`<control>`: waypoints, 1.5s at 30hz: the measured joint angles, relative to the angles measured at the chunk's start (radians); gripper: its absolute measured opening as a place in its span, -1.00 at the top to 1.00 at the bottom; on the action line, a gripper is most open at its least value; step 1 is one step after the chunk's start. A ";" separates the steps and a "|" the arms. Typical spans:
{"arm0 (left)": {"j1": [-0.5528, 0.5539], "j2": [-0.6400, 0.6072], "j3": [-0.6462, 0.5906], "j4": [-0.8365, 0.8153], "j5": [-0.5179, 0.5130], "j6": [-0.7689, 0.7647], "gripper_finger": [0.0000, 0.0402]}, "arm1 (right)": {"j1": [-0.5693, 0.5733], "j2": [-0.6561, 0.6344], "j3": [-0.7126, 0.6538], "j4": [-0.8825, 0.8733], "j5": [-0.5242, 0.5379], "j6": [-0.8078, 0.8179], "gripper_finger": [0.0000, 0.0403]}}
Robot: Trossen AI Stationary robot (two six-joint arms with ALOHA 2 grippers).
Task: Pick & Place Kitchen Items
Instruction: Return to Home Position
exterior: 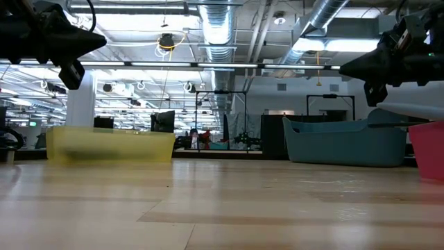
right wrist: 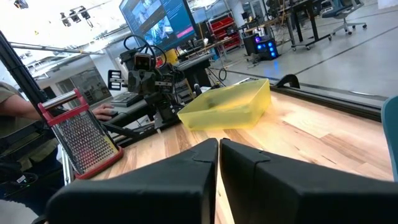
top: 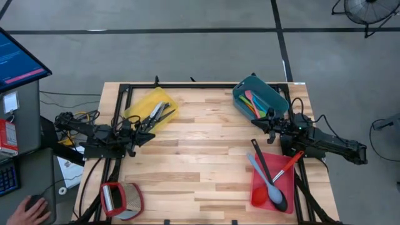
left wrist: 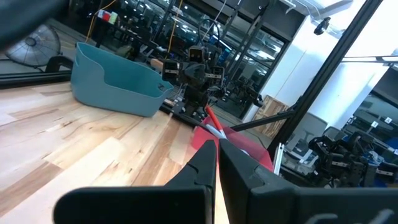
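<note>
1. L gripper (top: 149,135): fingers together, empty, above table (top: 200,156). Yellow bin (top: 139,107) w/ black-handled knives (top: 160,112) just beside it.
2. R gripper (top: 255,124): fingers together, nothing held. Teal bin (top: 275,94) w/ spatulas (top: 253,103) just beside it; red bin (top: 257,195) w/ ladle (top: 264,167), spoon (top: 270,189), red-handled tool (top: 289,165) near its wrist.
3. My read: sorting done, arms home. Next: keep both arms still, clear of bins.

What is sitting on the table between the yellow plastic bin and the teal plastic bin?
Nothing. Between the yellow plastic bin and the teal plastic bin, only bare wooden tabletop shows in the high view.
</note>
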 joint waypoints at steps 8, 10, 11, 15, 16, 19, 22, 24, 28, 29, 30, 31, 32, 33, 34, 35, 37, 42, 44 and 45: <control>0.000 0.000 0.000 0.005 0.000 0.000 0.99 | 0.000 0.000 0.000 0.000 0.000 0.000 0.90; 0.000 0.000 0.000 0.005 0.000 0.000 0.99 | 0.000 0.000 0.000 0.000 0.000 0.000 0.90; 0.000 0.000 0.000 0.005 0.000 0.000 0.99 | 0.000 0.000 0.000 0.000 0.000 0.000 0.90; 0.000 0.000 0.000 0.005 0.000 0.000 0.99 | 0.000 0.000 0.000 0.000 0.000 0.000 0.90; 0.000 0.000 0.000 0.006 0.000 0.000 0.99 | 0.000 0.000 0.000 0.000 0.000 0.000 0.91; 0.000 0.000 0.000 0.006 0.000 0.000 0.99 | 0.000 0.000 0.000 0.000 0.000 0.000 0.91; 0.000 0.000 0.000 0.008 0.000 0.000 0.99 | 0.000 0.000 0.000 0.000 0.000 0.000 0.92; 0.000 0.000 0.000 0.011 0.000 0.000 0.99 | 0.000 0.000 0.000 0.000 0.000 0.000 0.92; 0.000 0.000 0.000 0.012 0.000 0.000 0.99 | 0.000 0.000 0.000 0.000 0.000 0.000 0.92; 0.000 0.000 0.000 0.012 0.000 0.000 0.99 | 0.000 0.000 0.000 0.000 0.000 0.000 0.92; 0.000 0.000 0.000 0.012 0.000 0.000 0.99 | 0.000 0.000 0.000 0.000 0.000 0.000 0.92; 0.000 0.000 0.000 0.012 0.000 0.000 0.99 | 0.000 0.000 0.000 0.000 0.000 0.000 0.92; 0.000 0.000 0.000 0.012 0.000 0.000 0.99 | 0.000 0.000 0.000 0.000 0.000 0.000 0.92; 0.000 0.000 0.000 0.012 0.000 0.000 0.99 | 0.000 0.000 0.000 0.000 0.000 0.000 0.92; 0.000 0.000 0.000 0.012 0.000 0.000 0.99 | 0.000 0.000 0.000 0.000 0.000 0.000 0.92; 0.000 0.000 0.000 0.012 0.000 0.000 0.99 | 0.000 0.000 0.000 0.000 0.000 0.000 0.92; 0.000 0.000 0.000 0.012 0.000 0.000 0.99 | 0.000 0.000 0.000 0.000 0.000 0.000 0.92; 0.000 0.000 0.000 0.012 0.000 0.000 0.99 | 0.000 0.000 0.000 0.000 0.000 0.000 0.92; 0.000 0.000 0.000 0.012 0.000 0.000 0.99 | 0.000 0.000 0.000 0.000 0.000 0.000 0.92; 0.000 0.000 0.000 0.012 0.000 0.000 0.99 | 0.000 0.000 0.000 0.000 0.000 0.000 0.92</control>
